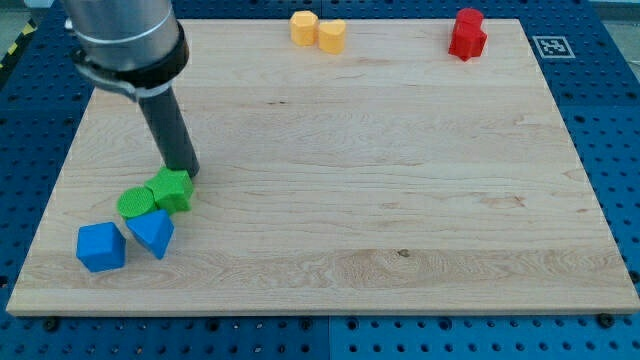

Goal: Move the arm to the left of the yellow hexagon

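While the board [330, 200] fills most of the view, we note that the task is barely started: our rod [170, 130] stands at approx. 9 o'clock on the board, whereas the target sits at approx. 12 o'clock, well apart.

Status, largest item first:

1. Arm/rod. Our tool is a plain rod w/ no jaws; nothing opens or closes, and it holds nothing. My tip [188, 173] rests at board level, touching or just beside the top edge of the green star-like block [172, 190]; contact vs. small gap cannot be resolved.
2. Blue cube [101, 247] and blue wedge-like block [152, 232], at approx. 8 o'clock, side by side, near the view's bottom-left corner.
3. Red block [467, 33], approx. 1 o'clock, near the top edge; exact shape not clear.
4. Green pair: the star-like block plus a green round-ish block [135, 203] touching it on the view's left.
5. Yellow pair, 12 o'clock: two yellow blocks touching. We judge the yellow hexagon [304, 27] to be the left one; the yellow block [332, 35] beside it looks more rounded. Shape ID is tentative.

Remaining: essentially the full travel. Tip must go from 9 o'clock up to the bare spot just left of the hexagon, w/o dragging the green blocks along.
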Robot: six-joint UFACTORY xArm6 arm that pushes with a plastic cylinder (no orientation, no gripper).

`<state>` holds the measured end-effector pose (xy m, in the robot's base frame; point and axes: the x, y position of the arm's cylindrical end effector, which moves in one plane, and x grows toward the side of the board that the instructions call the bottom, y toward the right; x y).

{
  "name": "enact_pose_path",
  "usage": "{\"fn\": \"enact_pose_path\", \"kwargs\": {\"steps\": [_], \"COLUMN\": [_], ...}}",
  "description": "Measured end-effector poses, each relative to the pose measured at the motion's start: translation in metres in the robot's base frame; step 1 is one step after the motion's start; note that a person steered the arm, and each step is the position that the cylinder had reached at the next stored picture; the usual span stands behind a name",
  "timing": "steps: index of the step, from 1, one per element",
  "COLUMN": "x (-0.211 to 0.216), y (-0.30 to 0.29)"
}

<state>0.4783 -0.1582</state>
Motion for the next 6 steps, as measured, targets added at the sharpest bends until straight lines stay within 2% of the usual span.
{"fn": "enact_pose_path", "kwargs": {"steps": [1, 4, 5, 6], "x": [-0.045, -0.216, -0.262, -0.281], "y": [0.001, 0.033, 0.052, 0.071]}}
